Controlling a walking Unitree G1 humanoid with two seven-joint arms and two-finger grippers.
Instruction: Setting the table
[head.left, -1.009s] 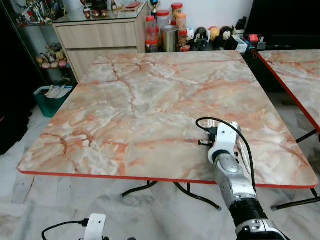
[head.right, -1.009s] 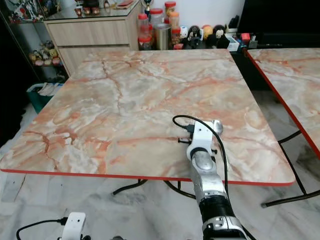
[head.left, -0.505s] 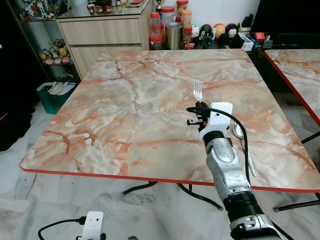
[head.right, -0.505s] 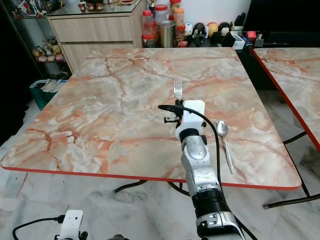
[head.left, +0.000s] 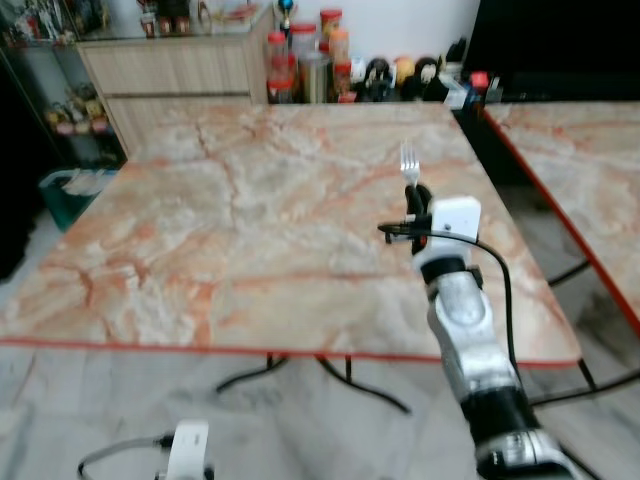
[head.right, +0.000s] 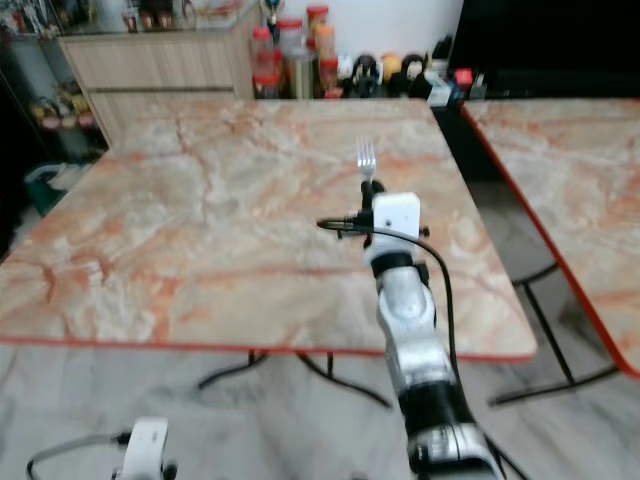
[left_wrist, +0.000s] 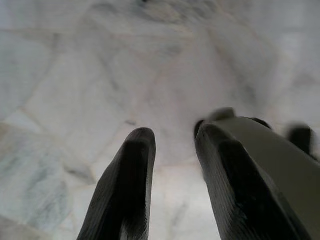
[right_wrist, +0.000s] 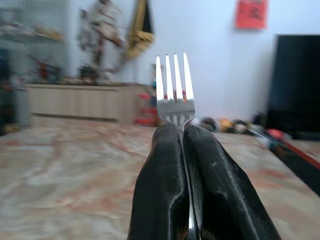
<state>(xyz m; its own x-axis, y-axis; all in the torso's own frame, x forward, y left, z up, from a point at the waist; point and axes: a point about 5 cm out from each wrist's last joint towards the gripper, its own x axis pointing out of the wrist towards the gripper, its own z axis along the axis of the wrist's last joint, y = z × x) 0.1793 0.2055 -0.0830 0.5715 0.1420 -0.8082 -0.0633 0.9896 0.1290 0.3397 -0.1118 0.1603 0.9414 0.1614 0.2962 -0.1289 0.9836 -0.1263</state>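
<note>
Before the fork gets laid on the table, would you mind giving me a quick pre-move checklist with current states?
1. Fork clamped between right gripper fingers: ok.
2. Tines point up, clear of the fingers: ok.
3. Marble table below the fork bare for placing: ok.
4. Spoon's position for alignment: cannot tell.
5. Left gripper open, idle over the floor: ok.
6. Head views sharp enough to aim: not ok, blurred.

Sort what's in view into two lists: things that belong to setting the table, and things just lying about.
Belongs to the job:
fork, clamped between the right gripper fingers, tines up
marble-topped table, below the fork

Just lying about:
jars and tins beyond the table's far edge
wooden sideboard
second table on the right
left gripper, idle over the floor
</note>
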